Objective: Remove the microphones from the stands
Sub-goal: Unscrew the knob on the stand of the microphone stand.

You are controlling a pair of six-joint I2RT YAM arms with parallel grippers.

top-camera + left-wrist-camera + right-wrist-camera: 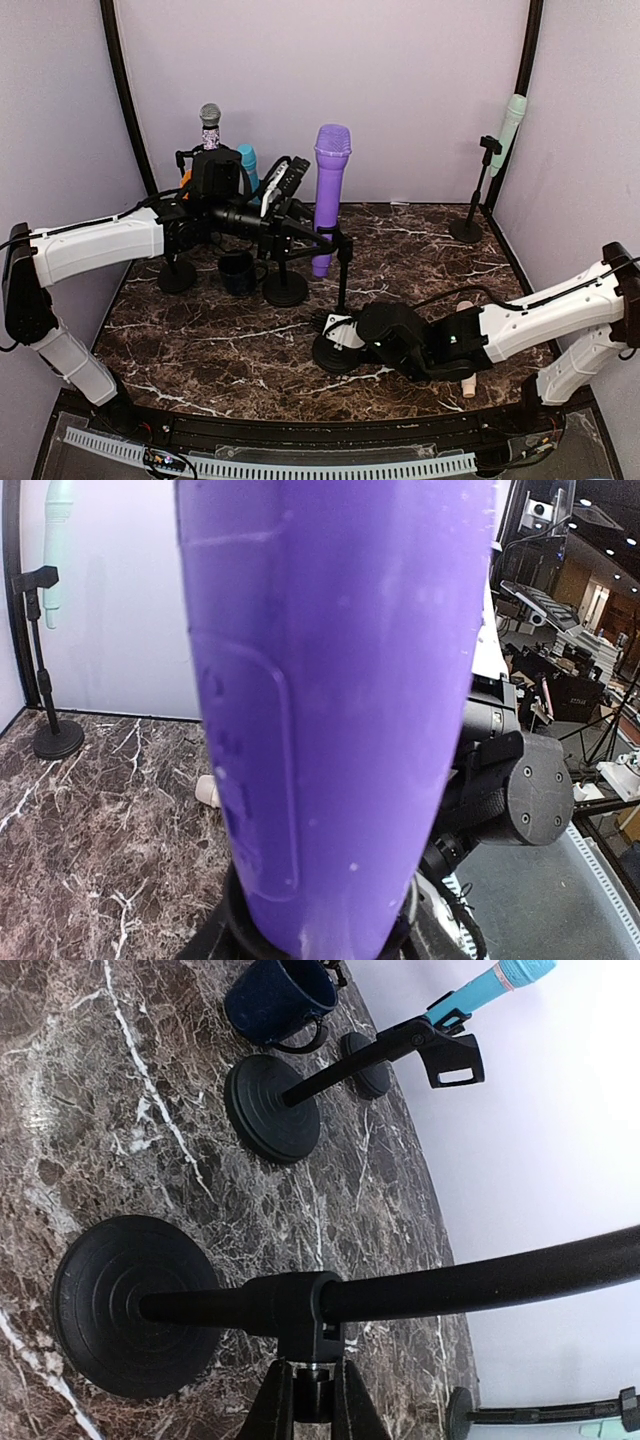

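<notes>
Item: purple plastic microphone point(331, 180) with a ribbed, rounded head and a long tapered handle, toy-like in look. Location: upright near the middle of the dark marble-patterned table top point(200, 330), head uppermost, its lower end at the clip on top of the slim black metal stand point(344, 290). Whether it sits fully in the clip cannot be told, as the left gripper hides the joint. Holding tool: left gripper point(306, 232), clasped around the lower handle beside the clip, jaws kept partly apart by the handle's girth. In the left wrist view the microphone point(330, 710) fills the middle of the frame and the fingers show around its lower end. Bracing tool: right gripper point(305, 1405), clenched on the stand's collar low on the pole, just above the round black base point(130, 1305). Handling, as judged: light, hollow, rigid. The skin is smooth and glossy, likely slippery, and the taper could let it slide through a loose grip. Not fragile, though the clip may bind. Recommended hold: lower handle near the clip, squeezed across the width, head left free. Draw along the handle's axis, up and out of the clip rather than sideways, with the stand pinned down. Risk: a light stand tipping with the pull if the brace slackens.
</notes>
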